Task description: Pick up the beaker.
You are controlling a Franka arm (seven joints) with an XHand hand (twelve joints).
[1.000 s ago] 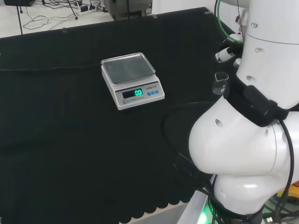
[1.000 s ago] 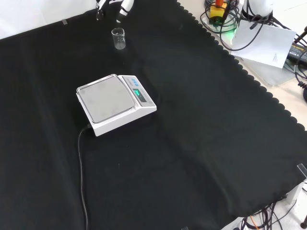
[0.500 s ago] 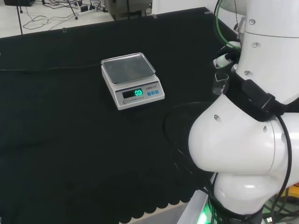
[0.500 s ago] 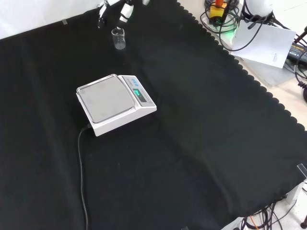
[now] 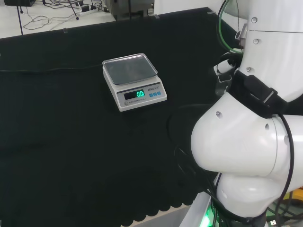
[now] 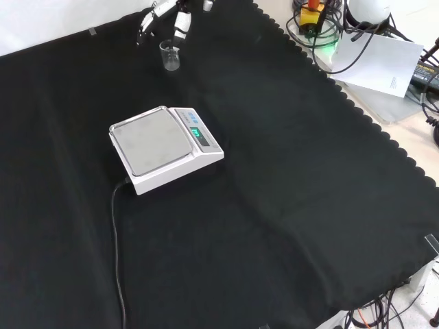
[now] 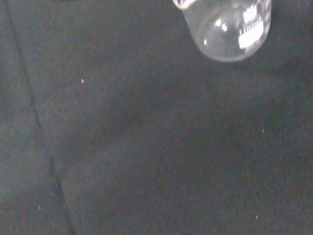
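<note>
black cloth (image 6: 288, 205), pale floor (image 5: 42, 16), cables (image 5: 57, 7)

My hand (image 6: 171, 14) comes in at the front view's 12 o'clock edge, a little toward 11. My fingers (image 6: 182, 24) are spread apart and point down toward 6 o'clock, fairly straight and closed on nothing. In the head view my big white arm links (image 5: 246, 142) fill the 3 o'clock side, and one fingertip (image 5: 222, 67) peeks out at their 9 o'clock edge.
</note>
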